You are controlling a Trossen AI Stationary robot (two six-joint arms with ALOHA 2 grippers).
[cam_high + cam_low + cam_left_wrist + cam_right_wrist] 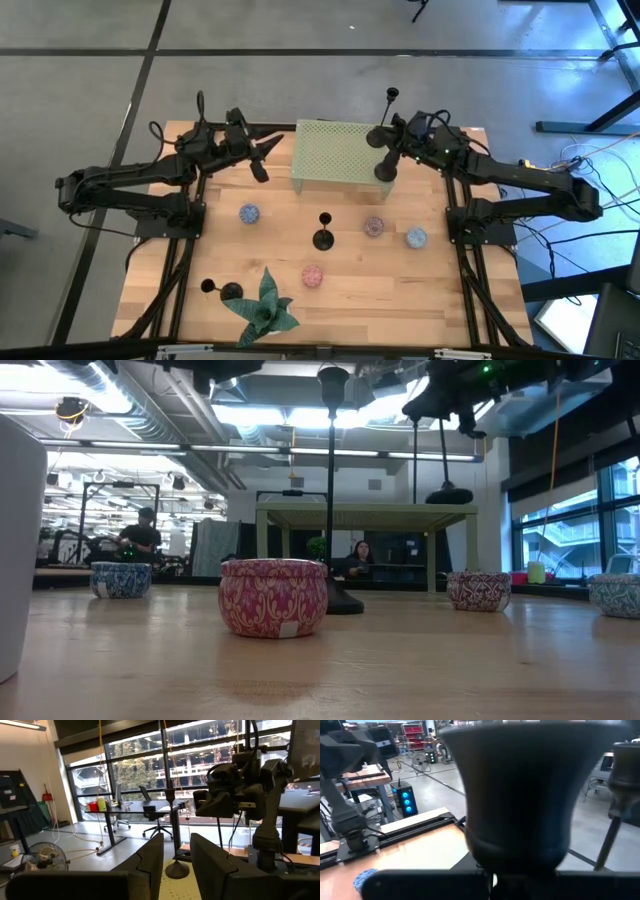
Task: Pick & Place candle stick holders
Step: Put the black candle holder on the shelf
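Overhead, the right claw [392,140] pinches a tall candle stick holder [387,165] above the green mesh riser [335,152], while the left claw [268,150] hovers slightly spread, empty.

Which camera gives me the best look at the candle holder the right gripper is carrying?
The high view: the held candle holder shows whole in the right gripper, by the green rack. The low view cuts off its top, the left wrist shows it far off, and the right wrist only a blur.

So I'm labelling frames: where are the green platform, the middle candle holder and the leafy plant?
green platform [340,150]: high view, mesh top.
middle candle holder [324,239]: high view, disc base.
leafy plant [266,310]: high view, leaf centre.
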